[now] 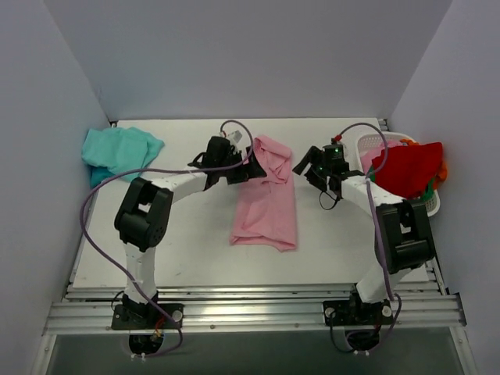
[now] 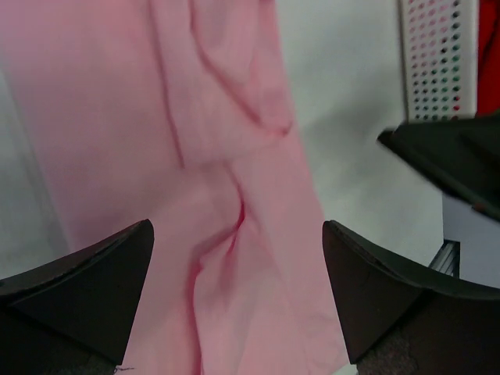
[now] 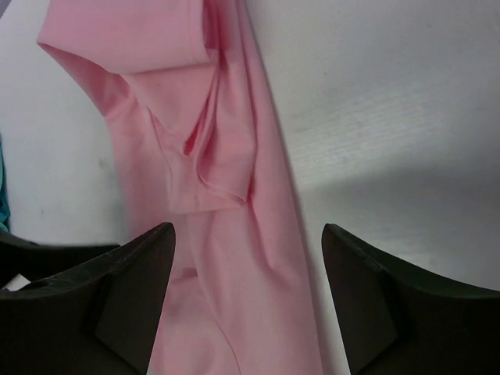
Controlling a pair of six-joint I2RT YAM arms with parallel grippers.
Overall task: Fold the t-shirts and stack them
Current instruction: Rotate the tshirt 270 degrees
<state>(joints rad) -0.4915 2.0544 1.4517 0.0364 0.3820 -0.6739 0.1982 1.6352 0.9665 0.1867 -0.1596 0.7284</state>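
Observation:
The light pink t-shirt (image 1: 267, 201) lies folded into a long strip in the middle of the table, its far end bunched. It fills the left wrist view (image 2: 195, 156) and shows in the right wrist view (image 3: 203, 156). The teal t-shirt (image 1: 117, 151) lies crumpled at the far left. My left gripper (image 1: 248, 170) is open over the pink shirt's far left edge, holding nothing. My right gripper (image 1: 306, 169) is open just right of the shirt's far end, holding nothing.
A white plastic basket (image 1: 373, 144) stands at the far right with a red garment (image 1: 406, 168) draped over it and bits of green and orange behind. Its perforated wall shows in the left wrist view (image 2: 437, 58). Grey walls enclose the table.

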